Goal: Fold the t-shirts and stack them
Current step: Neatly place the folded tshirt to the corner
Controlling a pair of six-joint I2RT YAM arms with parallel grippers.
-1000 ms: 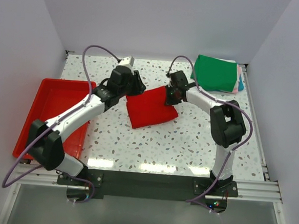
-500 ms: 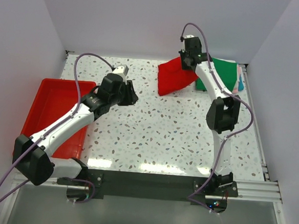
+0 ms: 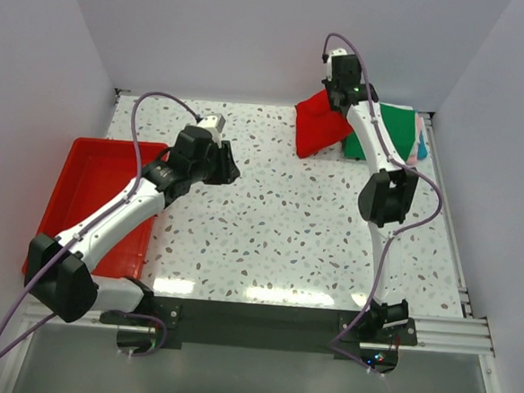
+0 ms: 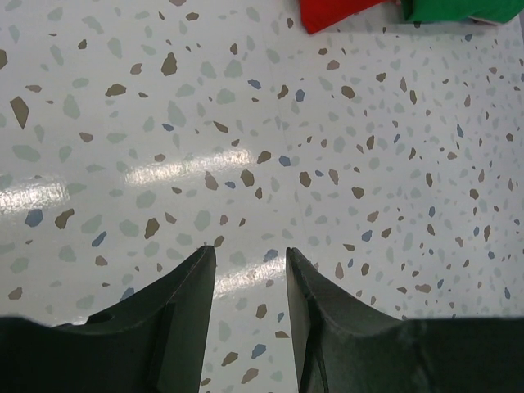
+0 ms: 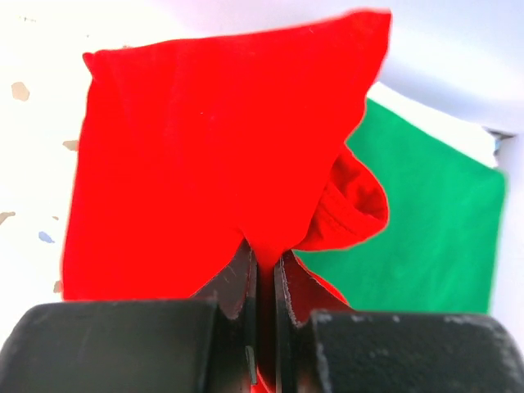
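Near the far right corner of the surface, seen from above, the right pincer hangs the folded red t-shirt just left of the green t-shirt; released here, it would likely land askew.

Left wrist view: the left pincer hovers partly open and empty, too far off to steady anything.

Right wrist view: the right pincer is clamped tight on a single red edge, with cloth sagging beside it, so the fold may spill open.

Middle and near edge of the tabletop lie open. A red tray lines the left edge; the green t-shirt and red t-shirt crowd the far right corner.
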